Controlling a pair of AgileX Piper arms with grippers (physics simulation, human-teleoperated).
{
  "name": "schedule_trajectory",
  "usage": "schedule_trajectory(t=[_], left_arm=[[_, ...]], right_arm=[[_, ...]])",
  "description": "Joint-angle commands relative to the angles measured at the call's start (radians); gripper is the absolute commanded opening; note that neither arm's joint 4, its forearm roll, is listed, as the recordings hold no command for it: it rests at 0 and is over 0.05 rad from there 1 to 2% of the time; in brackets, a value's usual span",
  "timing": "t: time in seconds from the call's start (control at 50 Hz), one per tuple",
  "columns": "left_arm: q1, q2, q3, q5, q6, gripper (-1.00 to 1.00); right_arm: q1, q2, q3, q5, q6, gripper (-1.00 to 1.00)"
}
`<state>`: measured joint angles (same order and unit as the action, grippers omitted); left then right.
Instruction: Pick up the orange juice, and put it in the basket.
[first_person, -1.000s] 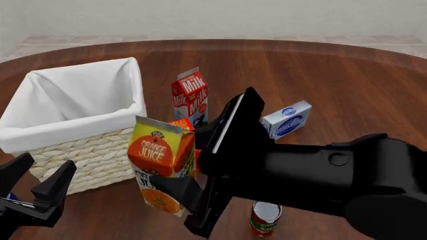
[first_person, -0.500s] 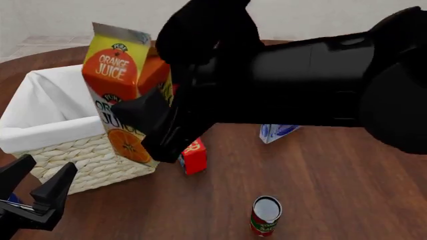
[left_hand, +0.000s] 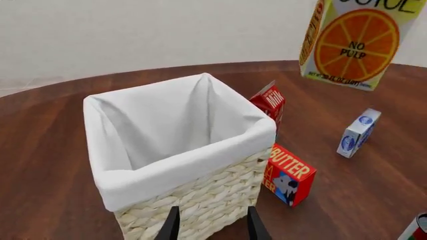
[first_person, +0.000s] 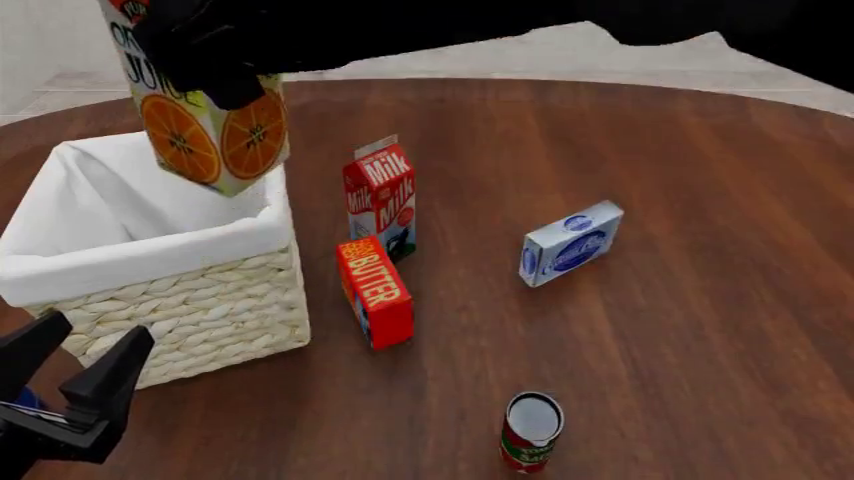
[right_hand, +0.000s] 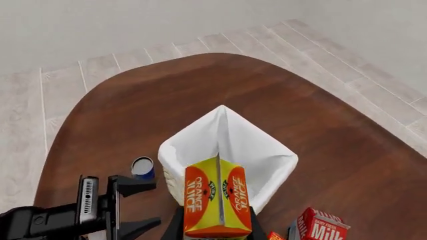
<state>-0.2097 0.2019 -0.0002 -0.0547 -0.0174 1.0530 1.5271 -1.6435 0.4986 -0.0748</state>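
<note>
The tall yellow-orange gable-top orange juice carton (first_person: 214, 125) hangs in the air above the far right corner of the large cream woven-wicker basket (first_person: 200, 310), pinched between the jaws of the black right gripper (right_hand: 217, 231), whose arm crosses the top of the front view. The basket's white cloth liner (left_hand: 167, 130) appears to hold nothing, though its floor is not fully seen. The basket stands at about 9 o'clock on the round dark wooden bench (first_person: 641, 180). At the bench's centre a red-and-white milk carton (first_person: 382, 197) stands upright, with a flat red-orange butter box (first_person: 374, 291) just before it. A small blue-and-white box (first_person: 571, 242) lies toward 3 o'clock; a red-labelled tin can (first_person: 533, 431) stands at 6 o'clock. The left gripper (first_person: 78, 372) hovers near 8 o'clock, its jaws spread.
</note>
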Motion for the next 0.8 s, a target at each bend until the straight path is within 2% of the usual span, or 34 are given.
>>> schedule_trajectory(t=[0.02,0.16,0.3,0.48,0.68,0.8], left_arm=[[-0.010,-0.018,0.000,0.015,0.001,1.00],[-0.015,-0.029,0.000,0.026,-0.002,1.00],[-0.018,-0.036,0.000,0.033,-0.006,1.00],[-0.019,-0.025,0.000,0.025,-0.008,1.00],[-0.018,-0.039,0.000,0.038,-0.017,1.00],[-0.024,-0.063,-0.001,0.055,-0.027,1.00]], right_arm=[[-0.032,0.117,-0.208,0.062,0.031,-1.00],[-0.038,0.205,-0.349,0.114,0.032,-1.00],[-0.071,0.288,-0.430,0.122,0.049,-1.00],[-0.061,0.340,-0.390,0.060,0.069,-1.00],[-0.055,0.410,-0.428,0.035,0.071,-1.00],[-0.035,0.426,-0.355,-0.037,0.056,-1.00]])
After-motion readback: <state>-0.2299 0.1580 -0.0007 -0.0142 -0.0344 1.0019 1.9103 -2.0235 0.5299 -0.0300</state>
